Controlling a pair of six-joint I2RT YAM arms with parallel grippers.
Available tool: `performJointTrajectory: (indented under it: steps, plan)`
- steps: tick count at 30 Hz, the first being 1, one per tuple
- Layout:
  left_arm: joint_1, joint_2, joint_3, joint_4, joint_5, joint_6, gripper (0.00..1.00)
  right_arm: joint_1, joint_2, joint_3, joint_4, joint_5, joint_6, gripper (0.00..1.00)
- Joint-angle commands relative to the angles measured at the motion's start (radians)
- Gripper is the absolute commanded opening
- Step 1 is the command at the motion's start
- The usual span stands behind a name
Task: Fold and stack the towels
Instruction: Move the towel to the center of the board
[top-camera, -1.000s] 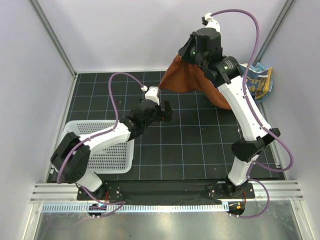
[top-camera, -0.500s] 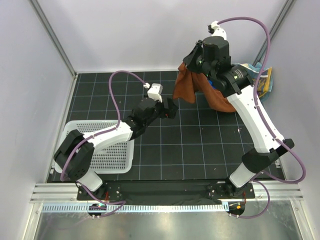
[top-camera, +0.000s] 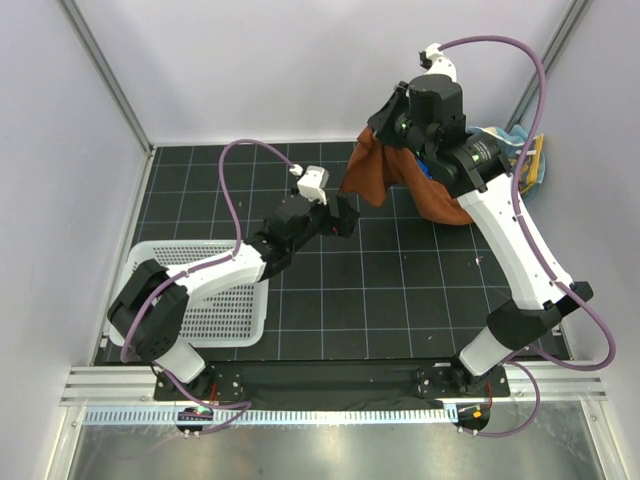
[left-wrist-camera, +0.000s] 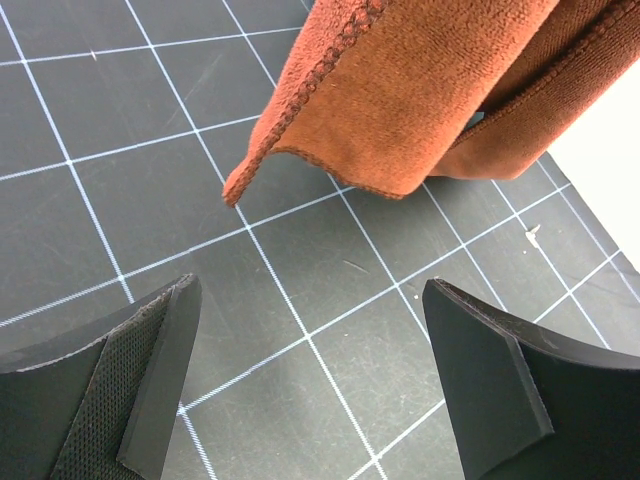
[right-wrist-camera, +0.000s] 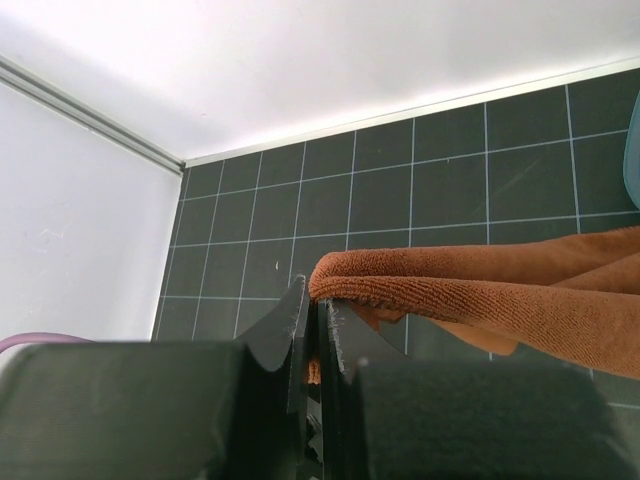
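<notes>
The right gripper (top-camera: 387, 122) is pinched narrow on a fold of the rust-brown towel (top-camera: 390, 175) and holds it up above the worktop (top-camera: 400, 290), near the far edge and right of the middle. In the right wrist view the jaws meet on a doubled, rolled edge of the cloth (right-wrist-camera: 470, 285), which runs off to that view's right side.

From the top, the towel hangs down from the grip and spreads wider below. Its long axis runs roughly along the far edge of the worktop, with one loose corner pointing toward the left arm and the bulk trailing toward the far right corner. In the left wrist view that corner (left-wrist-camera: 240, 185) points down at the gridded surface without touching it, the stitched hem rising away from it.

The left gripper (top-camera: 343, 215) stands wide, holding nothing, just beside that loose corner and apart from it.

A light blue towel (top-camera: 515, 165) with a yellow, white and blue pattern lies bunched at the far right corner. A white mesh basket (top-camera: 215, 300) sits at the near left corner.
</notes>
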Motion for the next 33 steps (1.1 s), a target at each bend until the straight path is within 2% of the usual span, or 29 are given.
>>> performJointTrajectory:
  steps: [1,5,17,27,33]
  plan:
    - [-0.003,-0.039,0.044,0.049,-0.025,0.045,0.96,0.009,-0.049,0.005,0.034,-0.001,0.007,0.01]
    - [-0.003,-0.029,0.053,0.044,-0.02,0.065,0.95,0.009,-0.052,0.005,0.033,-0.003,0.007,0.01]
    - [-0.002,0.01,0.111,0.038,-0.017,0.131,0.85,0.009,-0.055,0.022,0.028,-0.009,0.01,0.01]
    - [-0.002,0.047,0.153,0.028,-0.069,0.166,0.78,0.011,-0.059,0.044,0.011,-0.012,0.01,0.01]
    - [-0.002,0.053,0.148,0.038,-0.08,0.174,0.7,0.009,-0.064,0.071,0.001,-0.017,0.012,0.01]
